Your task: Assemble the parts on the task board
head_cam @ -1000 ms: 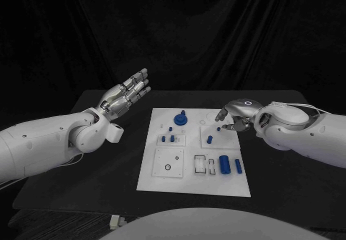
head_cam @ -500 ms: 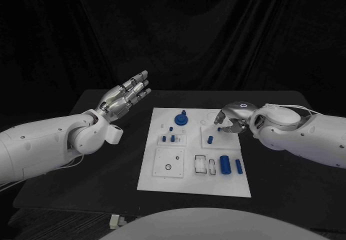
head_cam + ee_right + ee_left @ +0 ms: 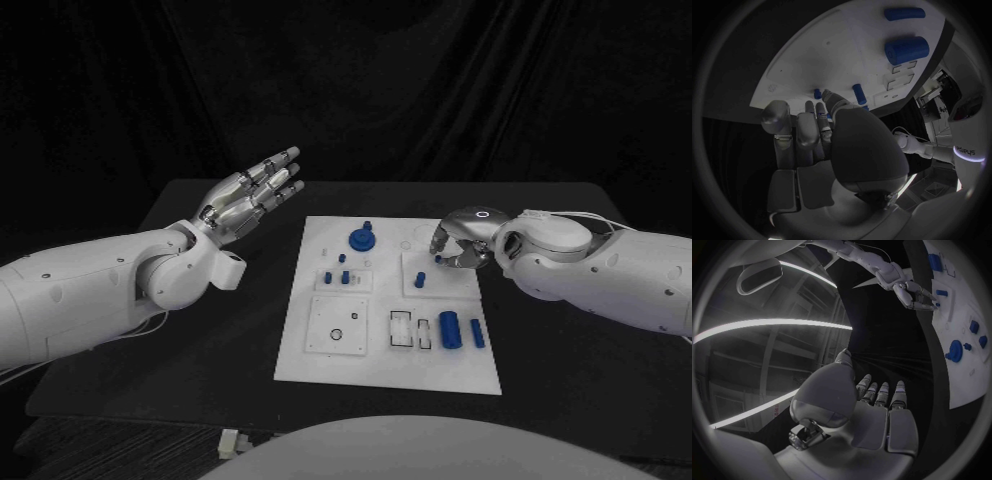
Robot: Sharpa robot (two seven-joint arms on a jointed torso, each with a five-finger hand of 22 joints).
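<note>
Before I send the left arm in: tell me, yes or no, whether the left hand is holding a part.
No. The left hand is raised beside the task board with its fingers stretched out and nothing between them.

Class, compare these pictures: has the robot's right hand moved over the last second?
Yes. The right hand has moved slightly down toward the small blue peg on the task board's right plate.

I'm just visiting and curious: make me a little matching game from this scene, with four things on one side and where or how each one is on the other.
Things:
1. left hand
2. right hand
3. task board
4. thick blue cylinder

Places or states:
A. lying near the board's near right part
B. raised beside the board, fingers apart, holding nothing
C. white plate in the table's middle
D. fingers curled down over the board's far right part

Pairs: 1-B, 2-D, 3-C, 4-A
</note>
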